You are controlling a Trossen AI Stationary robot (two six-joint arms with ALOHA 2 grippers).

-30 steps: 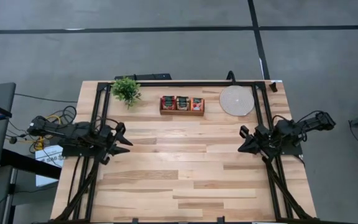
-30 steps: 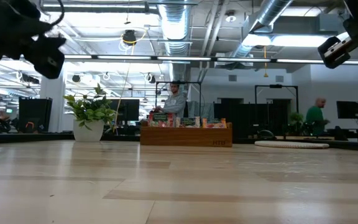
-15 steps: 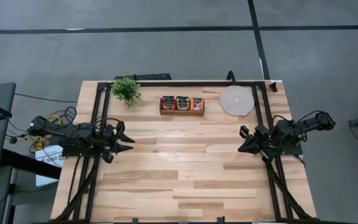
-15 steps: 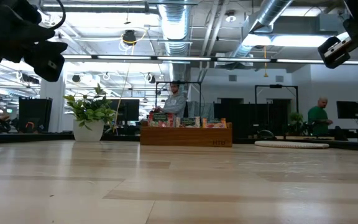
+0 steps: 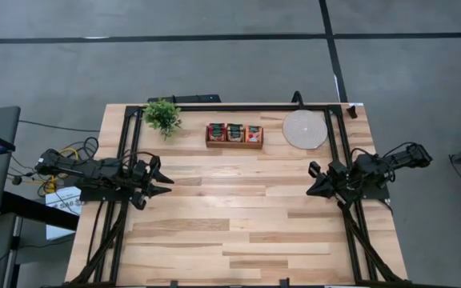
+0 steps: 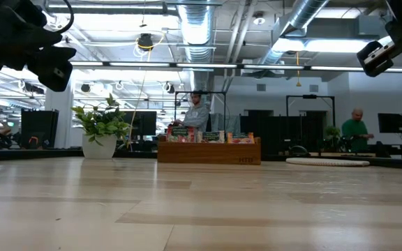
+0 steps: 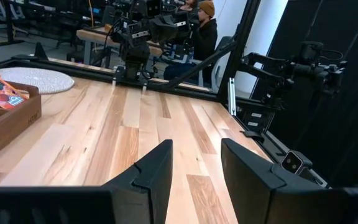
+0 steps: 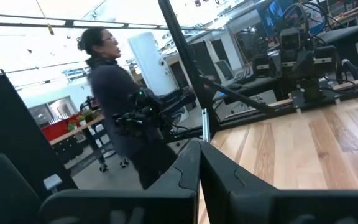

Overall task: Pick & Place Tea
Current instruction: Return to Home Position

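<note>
1. The left gripper (image 5: 162, 178) hangs above the left side of the table (image 5: 238, 232), fingers spread and released, nothing between them. It shifted a touch between 1 s and 0.5 s ago and has not moved since.
2. The right gripper (image 5: 310, 180) hangs above the right side, clenched on nothing, with its fingers pressed together in the right wrist view. It has held that spot throughout.
3. The tea (image 5: 234, 132) stands in the wooden organizer (image 5: 234, 146) at the far edge, between the potted plant (image 5: 162, 116) and the round disc (image 5: 305, 129). All 3 sections are filled, and it is well apart from both grippers.
4. With both arms drawn back and motion dying out, the sorting looks finished. Only parking seems to remain, and the left arm looks all but settled.
</note>
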